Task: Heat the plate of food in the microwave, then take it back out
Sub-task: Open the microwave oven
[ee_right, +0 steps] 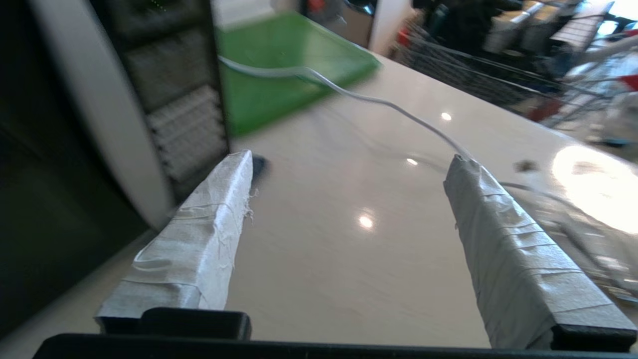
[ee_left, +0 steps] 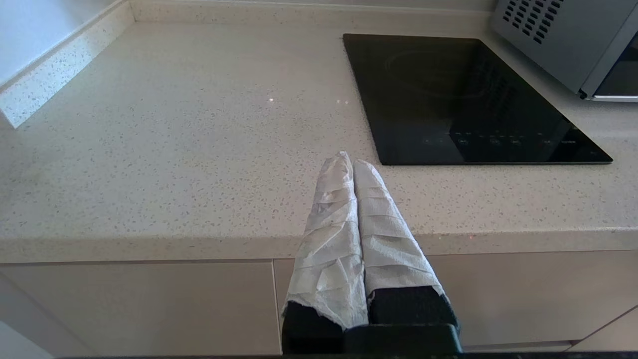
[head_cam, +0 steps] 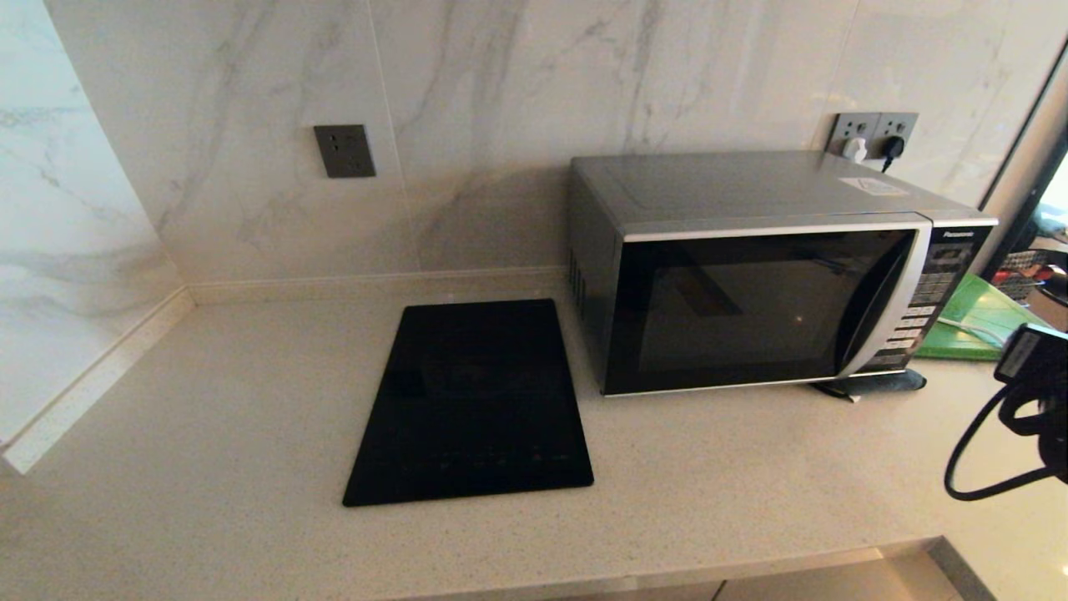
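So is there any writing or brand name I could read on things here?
"Panasonic": on the top of the button panel of the microwave.
Button labels on that panel: too small to read.
White sticker on the microwave's top: print too small to read.
Touch symbols along the cooktop edge: too faint to read.

White-taped gripper (ee_right: 349, 159) fingers (ee_right: 199, 239), black bases, cables.

Right gripper (ee_right: 349, 164) spread, left gripper (ee_left: 347, 162) closed.
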Available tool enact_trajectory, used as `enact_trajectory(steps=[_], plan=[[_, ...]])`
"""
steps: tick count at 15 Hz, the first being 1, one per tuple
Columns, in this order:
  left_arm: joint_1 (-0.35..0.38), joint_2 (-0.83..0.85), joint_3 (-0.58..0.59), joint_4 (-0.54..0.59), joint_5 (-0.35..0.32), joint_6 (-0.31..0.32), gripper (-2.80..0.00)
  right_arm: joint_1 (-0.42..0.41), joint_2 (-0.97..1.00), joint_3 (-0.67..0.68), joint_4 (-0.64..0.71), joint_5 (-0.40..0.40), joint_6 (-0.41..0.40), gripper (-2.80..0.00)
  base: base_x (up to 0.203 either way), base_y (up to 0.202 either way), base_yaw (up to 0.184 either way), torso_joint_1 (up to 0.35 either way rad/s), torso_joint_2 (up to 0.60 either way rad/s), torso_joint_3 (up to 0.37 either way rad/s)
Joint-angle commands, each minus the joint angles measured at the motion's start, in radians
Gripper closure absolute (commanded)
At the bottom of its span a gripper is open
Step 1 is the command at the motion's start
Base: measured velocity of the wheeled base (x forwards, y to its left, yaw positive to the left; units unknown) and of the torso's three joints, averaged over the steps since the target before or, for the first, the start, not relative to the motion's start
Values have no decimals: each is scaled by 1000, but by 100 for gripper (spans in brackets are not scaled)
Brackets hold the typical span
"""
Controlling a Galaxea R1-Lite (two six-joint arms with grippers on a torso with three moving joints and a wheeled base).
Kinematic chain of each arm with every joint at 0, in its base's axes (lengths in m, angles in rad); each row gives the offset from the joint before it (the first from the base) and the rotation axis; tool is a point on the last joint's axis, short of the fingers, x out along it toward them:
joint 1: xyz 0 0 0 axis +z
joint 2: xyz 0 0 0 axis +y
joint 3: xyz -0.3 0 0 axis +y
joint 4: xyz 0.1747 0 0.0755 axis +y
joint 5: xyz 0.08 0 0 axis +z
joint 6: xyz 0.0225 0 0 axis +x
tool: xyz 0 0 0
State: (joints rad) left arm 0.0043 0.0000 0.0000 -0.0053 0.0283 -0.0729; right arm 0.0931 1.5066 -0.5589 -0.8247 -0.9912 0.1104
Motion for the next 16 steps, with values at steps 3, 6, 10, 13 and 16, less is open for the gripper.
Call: enact_trajectory(steps=[3,6,10,13,16], plan=[[0,1,0,-1,1,-1,0,47,110,-6,-159,11,-3,-280,0,0,0,0,0,0],[0,0,0,-1,1,-1,0,91,174,-17,-160,12,-3,-280,0,0,0,0,0,0],[0,2,0,-1,1,-1,0,130,282,-47,-164,6,19,-280,0,0,0,0,0,0],[0,2,0,-1,1,-1,0,128,351,-126,-176,-31,40,-280,0,0,0,0,0,0],[0,1,0,-1,1,-1,0,123,340,-167,-181,-47,41,-280,0,0,0,0,0,0]])
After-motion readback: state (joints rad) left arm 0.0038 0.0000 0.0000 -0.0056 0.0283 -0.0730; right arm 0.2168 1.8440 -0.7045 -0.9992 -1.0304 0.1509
